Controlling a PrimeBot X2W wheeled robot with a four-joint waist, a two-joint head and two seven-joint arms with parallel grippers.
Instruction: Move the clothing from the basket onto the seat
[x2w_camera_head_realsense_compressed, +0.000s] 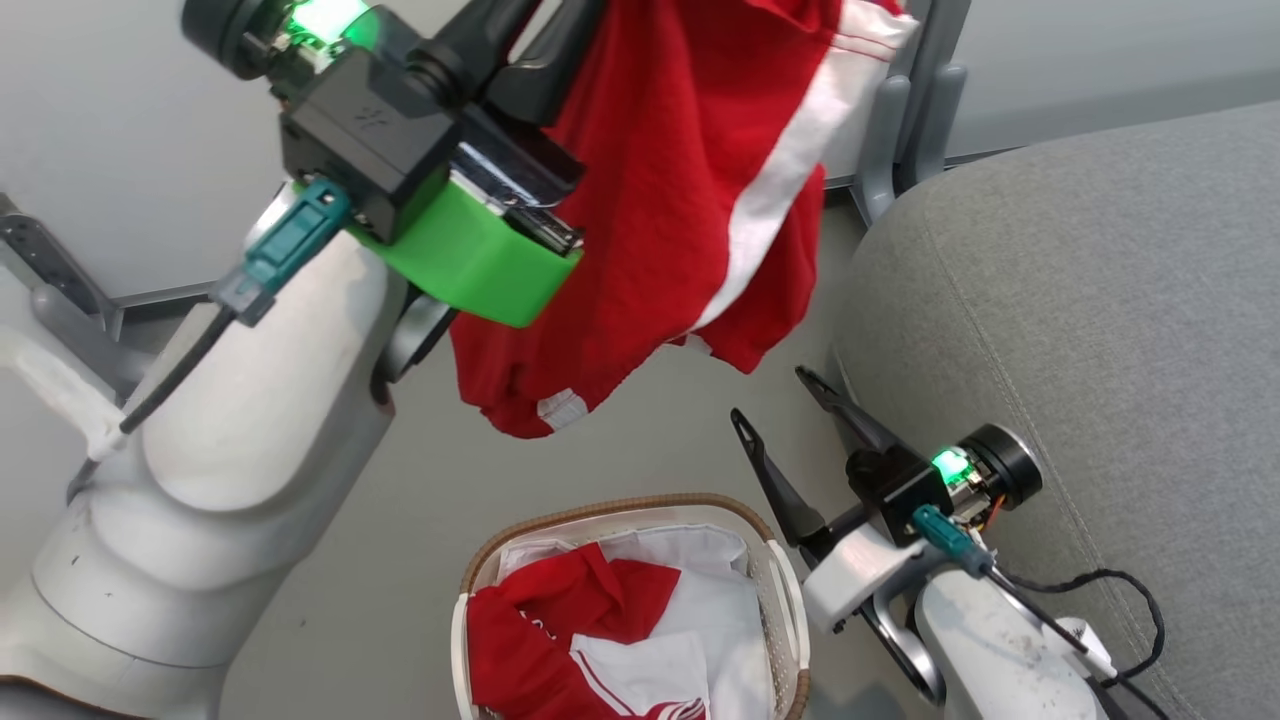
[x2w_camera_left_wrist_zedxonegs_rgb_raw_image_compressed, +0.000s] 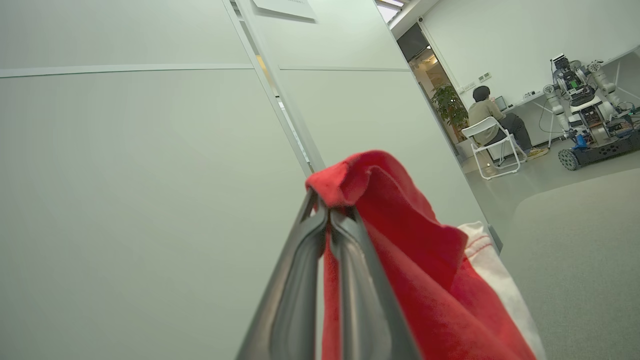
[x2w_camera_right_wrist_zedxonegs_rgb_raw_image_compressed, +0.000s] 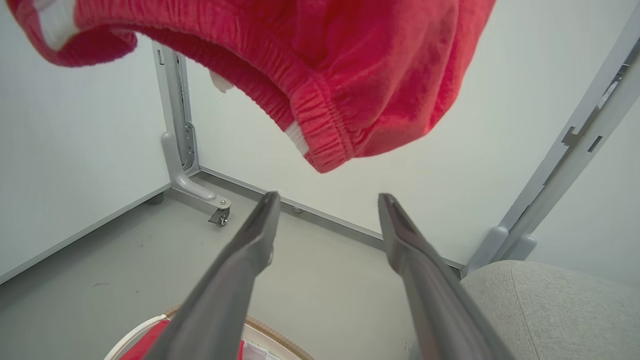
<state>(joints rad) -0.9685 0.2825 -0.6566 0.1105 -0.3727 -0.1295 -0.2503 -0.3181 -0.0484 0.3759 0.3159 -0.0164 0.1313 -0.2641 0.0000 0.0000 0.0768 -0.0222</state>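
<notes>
Left gripper (x2w_camera_left_wrist_zedxonegs_rgb_raw_image_compressed: 327, 207) is clamped on a red garment (x2w_camera_head_realsense_compressed: 680, 200) with a white stripe, which hangs at 12 o'clock above the basket (x2w_camera_head_realsense_compressed: 770, 560). More red clothing (x2w_camera_head_realsense_compressed: 560, 620) lies inside (its white print is too small to read). Right gripper (x2w_camera_head_realsense_compressed: 768, 393) is spread wide and holds nothing, at 1 o'clock from the basket, just beside the seat (x2w_camera_head_realsense_compressed: 1100, 300).

Smooth grey floor (x2w_camera_head_realsense_compressed: 400, 520). Pale grey partition wall panels (x2w_camera_left_wrist_zedxonegs_rgb_raw_image_compressed: 125, 200) behind. Grey metal partition leg (x2w_camera_right_wrist_zedxonegs_rgb_raw_image_compressed: 177, 125) with small caster wheel (x2w_camera_right_wrist_zedxonegs_rgb_raw_image_compressed: 220, 216) at its foot. Far off: person (x2w_camera_left_wrist_zedxonegs_rgb_raw_image_compressed: 485, 112) seated on white folding chair (x2w_camera_left_wrist_zedxonegs_rgb_raw_image_compressed: 492, 147), green potted plant (x2w_camera_left_wrist_zedxonegs_rgb_raw_image_compressed: 450, 107) beside, second white wheeled robot (x2w_camera_left_wrist_zedxonegs_rgb_raw_image_compressed: 582, 110) near.
</notes>
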